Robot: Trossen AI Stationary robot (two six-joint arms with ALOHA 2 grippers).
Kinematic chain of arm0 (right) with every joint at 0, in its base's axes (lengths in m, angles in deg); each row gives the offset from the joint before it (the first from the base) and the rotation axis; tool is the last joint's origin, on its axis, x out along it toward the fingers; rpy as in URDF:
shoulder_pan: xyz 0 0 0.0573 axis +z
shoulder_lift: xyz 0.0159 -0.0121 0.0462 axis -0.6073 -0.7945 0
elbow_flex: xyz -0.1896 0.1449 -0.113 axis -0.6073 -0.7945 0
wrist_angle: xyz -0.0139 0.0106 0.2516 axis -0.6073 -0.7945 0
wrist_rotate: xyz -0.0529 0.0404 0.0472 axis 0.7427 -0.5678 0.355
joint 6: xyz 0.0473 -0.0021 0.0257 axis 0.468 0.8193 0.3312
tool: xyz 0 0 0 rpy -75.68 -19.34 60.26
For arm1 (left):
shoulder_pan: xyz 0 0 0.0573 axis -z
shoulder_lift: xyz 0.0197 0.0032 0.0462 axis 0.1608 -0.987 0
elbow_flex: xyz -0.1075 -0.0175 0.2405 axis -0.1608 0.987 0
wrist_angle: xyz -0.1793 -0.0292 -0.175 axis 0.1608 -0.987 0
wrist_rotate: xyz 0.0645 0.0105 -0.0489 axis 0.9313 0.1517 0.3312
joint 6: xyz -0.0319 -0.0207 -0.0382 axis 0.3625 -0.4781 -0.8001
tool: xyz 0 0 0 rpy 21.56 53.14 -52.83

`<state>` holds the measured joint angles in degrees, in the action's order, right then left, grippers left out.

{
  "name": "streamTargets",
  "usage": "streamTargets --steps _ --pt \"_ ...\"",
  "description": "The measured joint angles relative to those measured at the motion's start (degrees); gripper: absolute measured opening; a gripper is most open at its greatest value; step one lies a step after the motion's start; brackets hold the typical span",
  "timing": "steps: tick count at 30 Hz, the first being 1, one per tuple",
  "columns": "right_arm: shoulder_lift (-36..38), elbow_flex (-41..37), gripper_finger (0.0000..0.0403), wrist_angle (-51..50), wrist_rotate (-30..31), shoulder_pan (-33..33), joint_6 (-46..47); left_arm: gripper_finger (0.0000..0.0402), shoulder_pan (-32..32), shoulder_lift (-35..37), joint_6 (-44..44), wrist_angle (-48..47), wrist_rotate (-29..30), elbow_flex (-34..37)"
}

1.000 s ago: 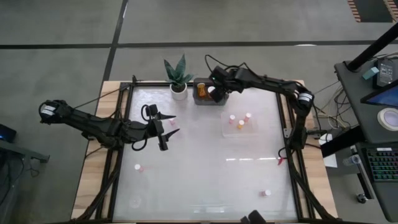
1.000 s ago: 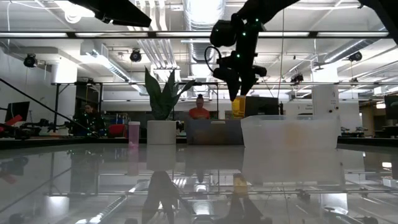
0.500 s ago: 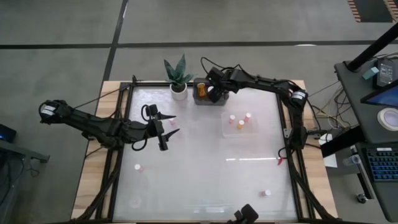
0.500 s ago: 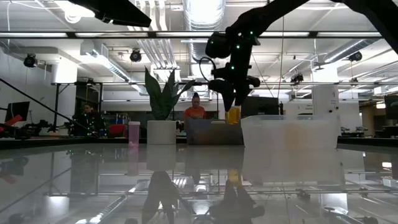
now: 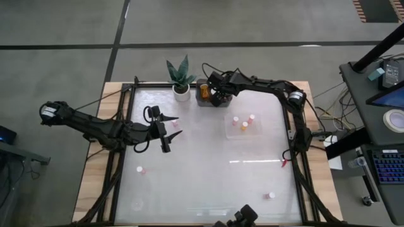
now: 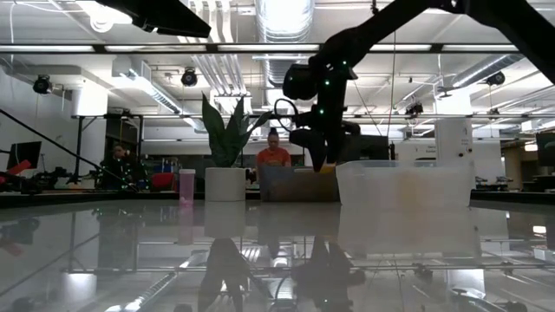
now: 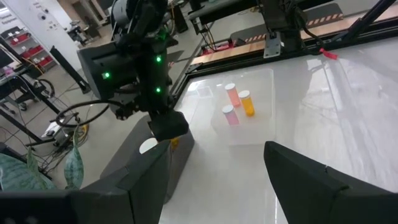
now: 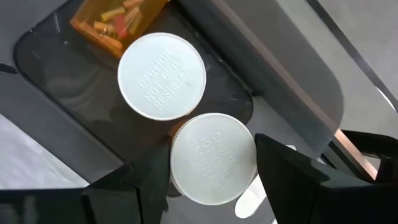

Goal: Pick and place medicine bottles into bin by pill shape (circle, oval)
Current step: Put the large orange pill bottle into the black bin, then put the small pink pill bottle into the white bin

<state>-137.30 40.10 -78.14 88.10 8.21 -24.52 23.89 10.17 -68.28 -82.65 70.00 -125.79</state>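
An amber bottle (image 8: 213, 158), clasped by the right gripper (image 8: 208, 171), has been lowered into the grey bin (image 8: 56, 106). Release is judged next. The left gripper (image 5: 169, 128) is held wide, idle.

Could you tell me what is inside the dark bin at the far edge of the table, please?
The dark bin holds an amber bottle lying down and a white-capped bottle standing. A second capped bottle sits between the right gripper jaws above it, covering the floor beneath.
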Motion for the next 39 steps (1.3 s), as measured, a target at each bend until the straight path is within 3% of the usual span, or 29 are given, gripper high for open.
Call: streamTargets --steps 4,13,22,29,39 --pt "-0.3 0.0 0.0218 0.1 0.0 0.0 0.0 0.0240 0.0 0.0 0.0 0.0 0.0 0.0" --pt "-0.1 0.0 0.0275 0.1 0.1 0.0 0.2 0.0240 0.0 0.0 0.0 0.0 0.0 0.0" --pt "4.8 0.0 0.0278 -1.0 0.2 1.3 0.4 0.0240 0.0 0.0 0.0 0.0 0.0 0.0" --pt "11.3 -2.4 0.0277 -2.1 0.2 7.3 0.8 0.0240 0.0 0.0 0.0 0.0 0.0 0.0" --pt "22.4 -12.8 0.0276 0.1 0.2 19.9 5.2 0.0240 0.0 0.0 -0.4 0.0 0.0 0.0"
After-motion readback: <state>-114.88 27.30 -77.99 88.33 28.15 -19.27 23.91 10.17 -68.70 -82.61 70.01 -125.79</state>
